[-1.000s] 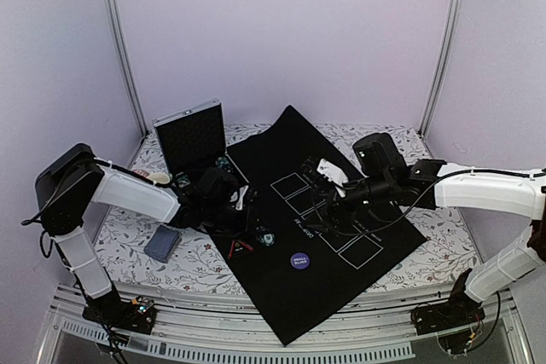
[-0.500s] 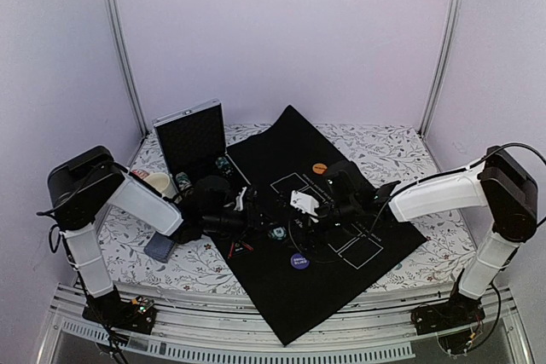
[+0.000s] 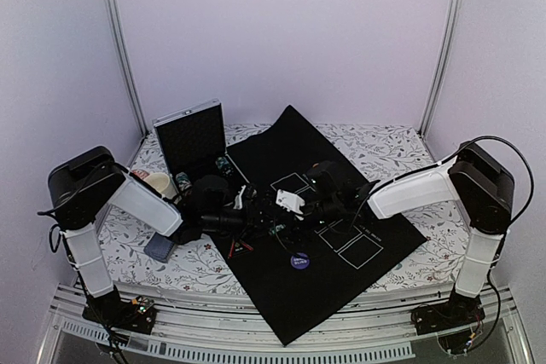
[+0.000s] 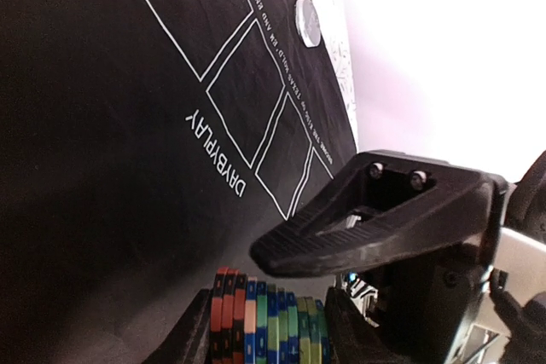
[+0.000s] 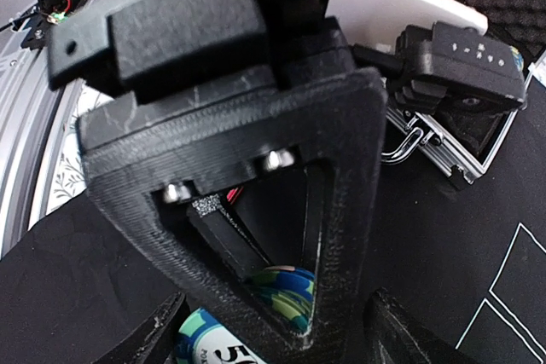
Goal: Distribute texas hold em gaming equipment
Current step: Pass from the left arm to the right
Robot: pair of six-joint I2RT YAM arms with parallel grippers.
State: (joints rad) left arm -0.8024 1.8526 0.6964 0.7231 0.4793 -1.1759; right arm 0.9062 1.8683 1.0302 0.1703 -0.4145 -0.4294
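One stack of chips (image 4: 264, 323), "50" on teal chip (image 5: 213, 343), mat (image 4: 94, 125) lettered "DAYBYPLAY"

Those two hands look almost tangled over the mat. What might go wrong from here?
1. The right hand sits right against the left hand, so they might bump.
2. The left hand pinches a stack of chips edge-on. A knock or a badly timed release might scatter them across the mat.

High overview, close wrist views share mat (image 4: 102, 125)
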